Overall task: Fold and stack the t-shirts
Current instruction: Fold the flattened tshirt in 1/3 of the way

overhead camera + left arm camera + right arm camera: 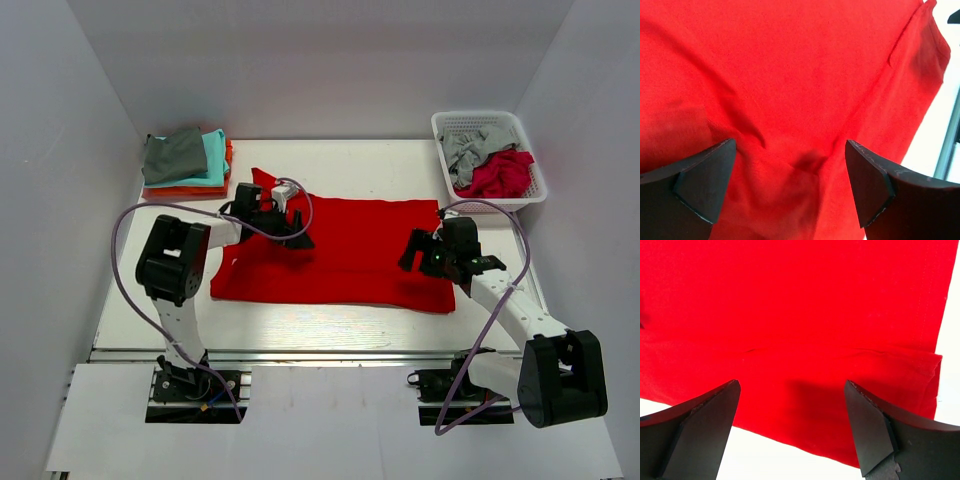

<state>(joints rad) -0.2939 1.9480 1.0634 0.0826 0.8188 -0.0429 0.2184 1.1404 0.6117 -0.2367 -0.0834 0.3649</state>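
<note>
The red t-shirt (pixel 340 250) lies spread across the middle of the desk (pixel 330 325). The left fingers (pixel 700 187) stand wide apart over its wrinkled left part. The right fingers (pixel 700 432) are equally spread near its right edge, and neither pair grips anything.

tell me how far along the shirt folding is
Done: a folded stack sits at the back left, grey on top. In hand: the red shirt lies flat on the table, left gripper and right gripper open over it. Left: finishing it, plus the grey shirt and crimson shirt crumpled in the basket.
</note>
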